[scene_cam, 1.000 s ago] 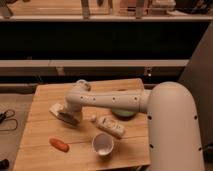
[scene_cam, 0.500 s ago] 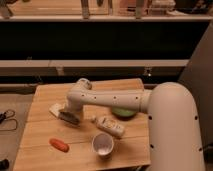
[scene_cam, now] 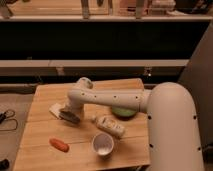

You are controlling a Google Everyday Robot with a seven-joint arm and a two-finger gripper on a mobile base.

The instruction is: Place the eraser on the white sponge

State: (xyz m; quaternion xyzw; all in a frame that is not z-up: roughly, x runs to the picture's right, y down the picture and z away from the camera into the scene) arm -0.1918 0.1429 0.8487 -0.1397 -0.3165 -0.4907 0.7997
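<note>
Wooden table (scene_cam: pixel 45 95), the white sponge (scene_cam: pixel 55 108) lies toward 9 o'clock on it. An orange piece (scene_cam: pixel 59 145) sits at 7 o'clock. The gripper (scene_cam: pixel 70 116) is low at the sponge's 4 o'clock over a dark patch; can't tell if that is the eraser, but the gripper is spread. A cup (scene_cam: pixel 103 144) stands at 6 o'clock, a bottle (scene_cam: pixel 109 125) lies near centre, and a green dish (scene_cam: pixel 123 112) is under the arm (scene_cam: pixel 115 100).

White gripper (scene_cam: pixel 70 117) beside white sponge (scene_cam: pixel 55 108); white arm (scene_cam: pixel 110 99) with black dots; orange object (scene_cam: pixel 59 145), white cup (scene_cam: pixel 103 144), green bowl (scene_cam: pixel 123 112), tan desk (scene_cam: pixel 45 95).
</note>
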